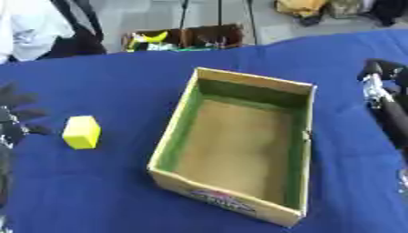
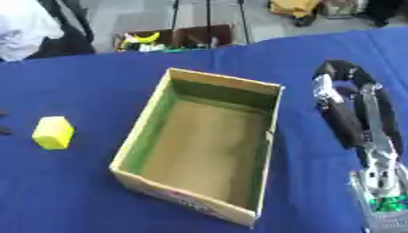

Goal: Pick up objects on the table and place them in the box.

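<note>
A small yellow block lies on the blue tablecloth, to the left of the box. The cardboard box stands open in the middle, with green inner walls, a bare brown floor and nothing inside. My left hand shows at the left edge, open with dark fingers spread, a short way left of the block and not touching it. My right hand rises on the right, beside the box's right wall. Its fingers are relaxed and pointing forward, and it holds nothing.
The blue cloth covers the whole table. Beyond its far edge stands a brown crate holding yellow and green things. A person in white stands at the far left corner. Dark stand legs rise behind the table.
</note>
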Controlling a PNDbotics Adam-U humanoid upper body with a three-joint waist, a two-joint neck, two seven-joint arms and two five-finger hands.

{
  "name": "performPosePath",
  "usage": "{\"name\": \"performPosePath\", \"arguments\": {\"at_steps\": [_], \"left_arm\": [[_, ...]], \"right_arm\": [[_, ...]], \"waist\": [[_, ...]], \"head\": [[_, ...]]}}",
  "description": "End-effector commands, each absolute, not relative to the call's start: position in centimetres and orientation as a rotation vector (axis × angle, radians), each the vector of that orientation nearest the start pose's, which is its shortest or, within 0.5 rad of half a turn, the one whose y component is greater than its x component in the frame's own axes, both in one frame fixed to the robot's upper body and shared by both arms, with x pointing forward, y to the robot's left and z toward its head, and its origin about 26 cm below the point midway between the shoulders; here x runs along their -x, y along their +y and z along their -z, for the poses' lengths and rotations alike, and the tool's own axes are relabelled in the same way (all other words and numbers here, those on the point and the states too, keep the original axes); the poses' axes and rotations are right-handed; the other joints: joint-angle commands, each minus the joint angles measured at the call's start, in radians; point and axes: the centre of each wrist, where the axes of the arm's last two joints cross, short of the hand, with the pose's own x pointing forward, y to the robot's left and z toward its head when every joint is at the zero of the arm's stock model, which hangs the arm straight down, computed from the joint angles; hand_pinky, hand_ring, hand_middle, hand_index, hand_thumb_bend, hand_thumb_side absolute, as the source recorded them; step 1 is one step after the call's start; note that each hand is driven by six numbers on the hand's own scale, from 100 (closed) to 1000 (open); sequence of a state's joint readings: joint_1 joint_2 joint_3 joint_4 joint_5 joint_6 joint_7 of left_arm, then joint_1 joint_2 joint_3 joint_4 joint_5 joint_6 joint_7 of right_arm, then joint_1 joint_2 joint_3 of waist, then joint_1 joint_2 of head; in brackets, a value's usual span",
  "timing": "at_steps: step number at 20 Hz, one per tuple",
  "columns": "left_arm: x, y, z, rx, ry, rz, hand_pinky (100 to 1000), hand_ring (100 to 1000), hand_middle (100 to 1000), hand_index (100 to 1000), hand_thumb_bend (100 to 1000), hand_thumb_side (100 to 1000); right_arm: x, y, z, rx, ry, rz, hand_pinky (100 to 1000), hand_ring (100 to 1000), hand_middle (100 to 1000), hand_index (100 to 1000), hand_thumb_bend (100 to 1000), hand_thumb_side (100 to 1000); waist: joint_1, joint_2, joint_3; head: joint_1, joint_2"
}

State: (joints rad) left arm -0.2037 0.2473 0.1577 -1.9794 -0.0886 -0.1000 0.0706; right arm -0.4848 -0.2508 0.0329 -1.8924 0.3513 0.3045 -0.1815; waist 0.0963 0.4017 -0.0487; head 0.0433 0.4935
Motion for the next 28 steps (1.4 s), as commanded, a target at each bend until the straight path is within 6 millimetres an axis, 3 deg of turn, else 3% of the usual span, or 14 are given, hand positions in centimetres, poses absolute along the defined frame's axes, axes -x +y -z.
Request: {"name": "performPosePath", "arguments": {"at_steps": [1,10,15,19,28], "left_arm": [[-28.7,30.3,-18.2,-0.429,-2.314,0.172,556,713,750,944,193,1000],[-28.7,30.5,-18.3,-0.449,-2.315,0.177,556,716,752,942,196,1000],[-28.6,31.0,-18.6,-0.487,-2.319,0.196,557,718,753,942,199,1000],[-28.5,31.4,-18.9,-0.524,-2.32,0.228,558,722,756,942,201,1000],[-28.2,33.1,-20.3,-0.673,-2.333,0.338,565,733,761,941,207,1000]], "right_arm": [[-32.9,-22.5,-23.3,0.636,-2.122,-0.256,866,1000,652,835,100,780],[-32.8,-22.5,-23.3,0.635,-2.125,-0.253,866,1000,652,835,100,779],[-32.7,-22.5,-23.4,0.639,-2.128,-0.251,865,1000,652,835,100,779],[-32.7,-22.6,-23.5,0.647,-2.129,-0.249,865,1000,652,835,100,778],[-32.3,-23.3,-23.9,0.673,-2.142,-0.247,865,1000,652,835,100,779]], "waist": [[-0.003,-0.018,0.001],[-0.005,-0.019,0.0],[-0.003,-0.02,0.0],[0.0,-0.015,-0.001],[0.016,0.007,-0.003]], "head": [[0.003,-0.019],[0.004,-0.012],[0.008,0.031],[0.012,0.048],[0.016,0.033]]}}
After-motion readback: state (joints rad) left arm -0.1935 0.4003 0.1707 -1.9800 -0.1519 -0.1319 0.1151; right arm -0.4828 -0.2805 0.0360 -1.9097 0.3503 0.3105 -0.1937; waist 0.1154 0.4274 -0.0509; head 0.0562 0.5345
